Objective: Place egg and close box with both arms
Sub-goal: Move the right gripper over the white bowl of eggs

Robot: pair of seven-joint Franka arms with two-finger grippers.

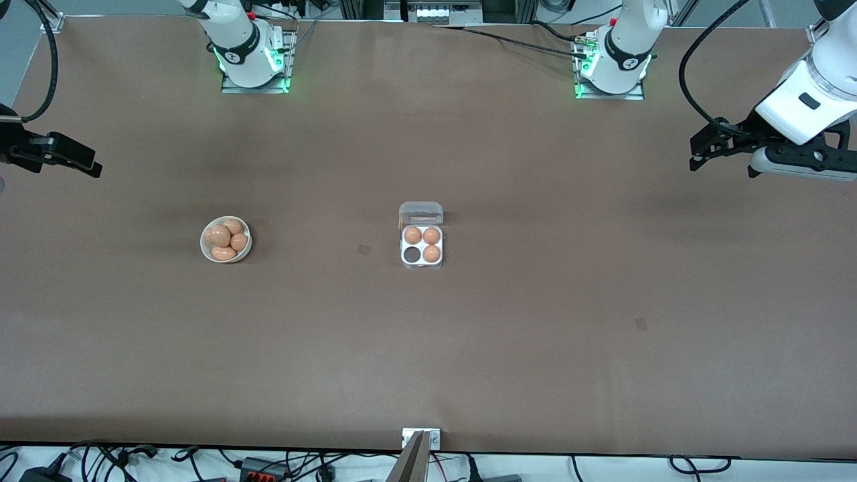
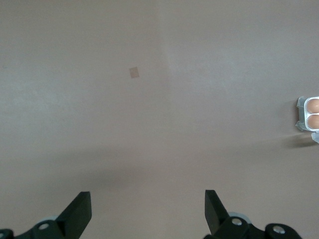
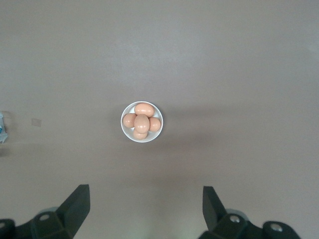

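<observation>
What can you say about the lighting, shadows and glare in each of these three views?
Front view: even overhead light on the matte table, a soft shadow beside the bowl, faint glare on the box lid, green glow at the arm bases. Left wrist view: a broad blurred shadow above the open left end effector. Right wrist view: a diffuse shadow by the bowl, above the open right end effector.

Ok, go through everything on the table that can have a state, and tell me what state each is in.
Egg carton: lid open, three cells filled, one cell empty.
Bowl: holds several brown eggs, piled.
Left gripper: open, empty, up over the left arm's end of the table.
Right gripper: open, empty, up over the right arm's end.
</observation>
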